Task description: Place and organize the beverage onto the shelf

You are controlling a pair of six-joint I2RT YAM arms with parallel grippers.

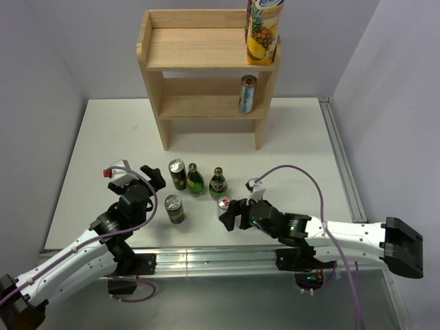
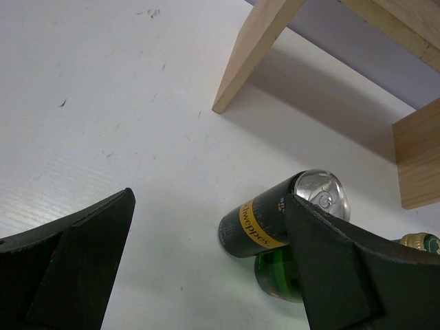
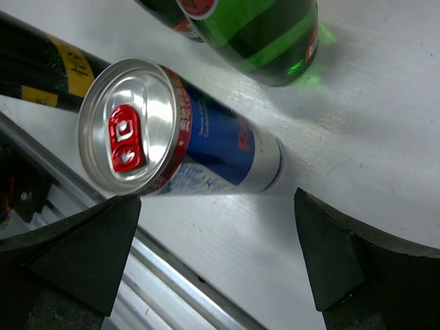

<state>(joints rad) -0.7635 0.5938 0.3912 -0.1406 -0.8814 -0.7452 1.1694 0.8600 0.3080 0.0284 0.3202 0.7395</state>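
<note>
The light wooden shelf [image 1: 206,48] stands at the back with a pineapple juice carton [image 1: 264,31] on its top board and a can [image 1: 247,94] on the lower tier. On the table stand a black can [image 1: 177,174], two green bottles [image 1: 195,181] [image 1: 218,183], another black can [image 1: 174,209] and a blue-and-silver can with a red tab [image 1: 225,205]. My left gripper [image 1: 137,177] is open and empty, left of the black can [image 2: 282,216]. My right gripper [image 1: 234,214] is open, just short of the blue can [image 3: 206,137], not touching it.
The shelf's side panels [image 2: 254,48] [image 2: 416,158] rise beyond the left gripper. A green bottle [image 2: 275,278] stands behind the black can, and another [image 3: 261,27] behind the blue can. A metal rail [image 1: 206,258] runs along the near table edge. Walls close in the left and right.
</note>
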